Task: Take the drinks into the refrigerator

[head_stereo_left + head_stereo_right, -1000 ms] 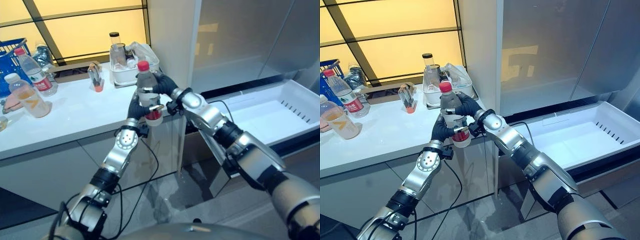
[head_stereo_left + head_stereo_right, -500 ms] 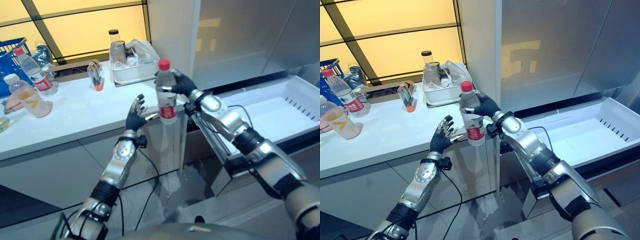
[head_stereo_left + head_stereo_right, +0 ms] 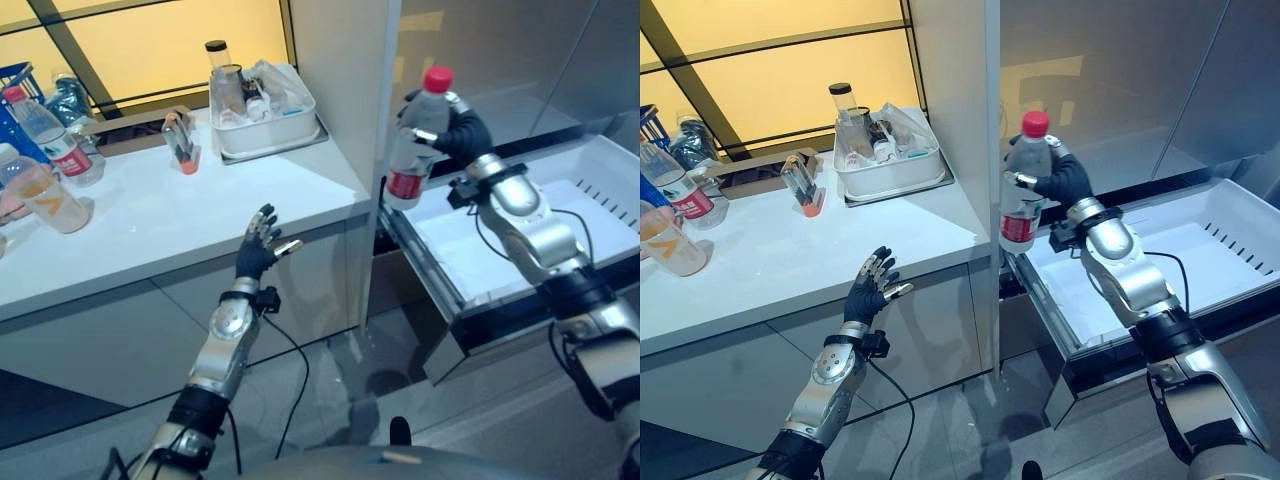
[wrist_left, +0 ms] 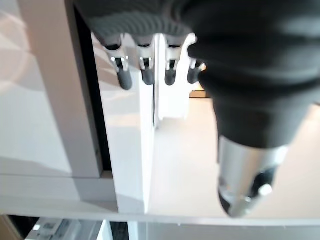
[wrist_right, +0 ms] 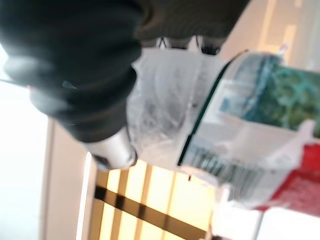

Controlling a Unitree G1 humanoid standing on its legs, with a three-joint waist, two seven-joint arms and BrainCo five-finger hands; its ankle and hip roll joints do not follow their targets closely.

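Raised rightward, right hand [image 3: 1065,180] grips bottle [image 3: 1023,178] above open drawer [image 3: 1160,262].

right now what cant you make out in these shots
- Bottle: the side under the right hand is covered by its curled fingers in the eye views; the right wrist view sits too close to show the cap.
- Freezer drawer: its far end is cut off by the picture's edge.
- White bin on the counter: its contents are too small and jumbled to name.
- Left hand: open, palm side turned away.
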